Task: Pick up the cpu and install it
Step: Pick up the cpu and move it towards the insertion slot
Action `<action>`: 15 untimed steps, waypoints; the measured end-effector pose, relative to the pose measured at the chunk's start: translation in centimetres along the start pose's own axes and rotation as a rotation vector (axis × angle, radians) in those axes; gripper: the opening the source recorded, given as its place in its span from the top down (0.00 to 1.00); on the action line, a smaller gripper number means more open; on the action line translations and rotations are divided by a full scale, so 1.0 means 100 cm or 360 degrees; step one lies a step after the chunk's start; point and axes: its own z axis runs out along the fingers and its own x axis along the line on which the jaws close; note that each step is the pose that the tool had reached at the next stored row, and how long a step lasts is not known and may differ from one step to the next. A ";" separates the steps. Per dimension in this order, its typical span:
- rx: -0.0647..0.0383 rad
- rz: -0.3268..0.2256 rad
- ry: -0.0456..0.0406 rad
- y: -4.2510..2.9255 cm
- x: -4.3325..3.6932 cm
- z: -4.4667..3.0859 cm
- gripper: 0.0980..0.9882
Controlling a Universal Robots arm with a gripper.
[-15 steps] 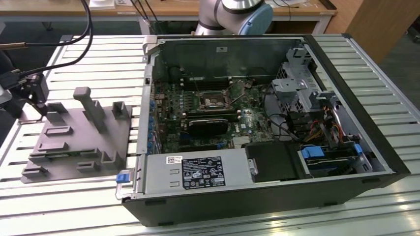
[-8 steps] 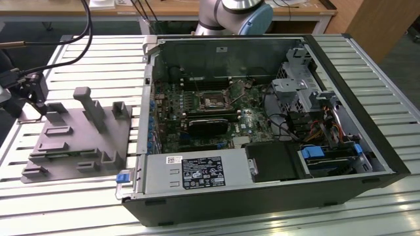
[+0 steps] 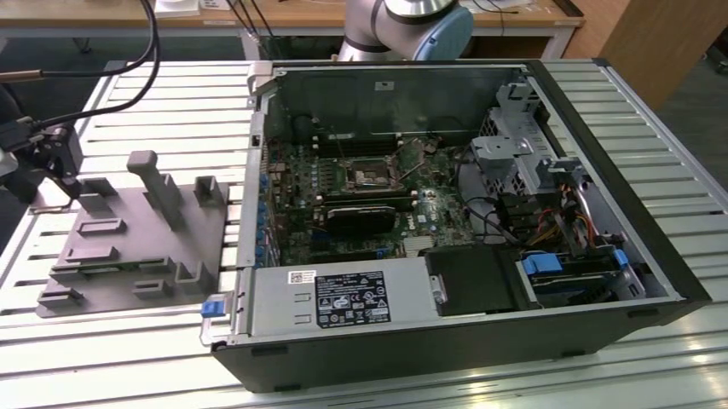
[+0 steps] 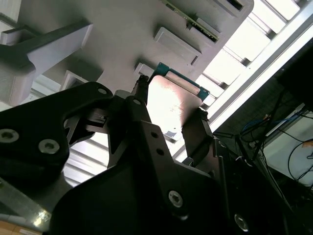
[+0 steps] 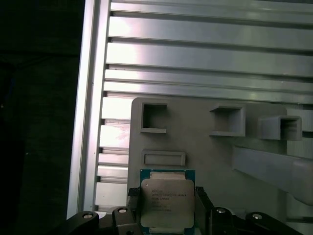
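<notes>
cpu | clamped at two opposite edges by gripper | over grey tray on slatted counter | open computer case beside tray

Both wrist views close on the cpu

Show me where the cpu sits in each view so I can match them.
Exterior view: too small to tell; the gripper hangs at the edge of the grey tray, on the exterior view's left.
First wrist view: the cpu sits between the fingers, over the grey tray.
Second wrist view: the cpu shines between the fingers, the grey tray behind it.
Shared landmark: the grey tray.
</notes>
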 end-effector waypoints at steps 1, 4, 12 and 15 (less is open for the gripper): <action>0.0000 0.0000 0.0000 0.0000 0.0000 -0.0002 0.52; 0.0000 0.0000 0.0000 0.0001 0.0000 -0.0011 0.52; 0.0000 0.0000 0.0000 0.0011 -0.0001 -0.0112 0.52; 0.0000 0.0000 0.0000 0.0015 -0.0002 -0.0170 0.52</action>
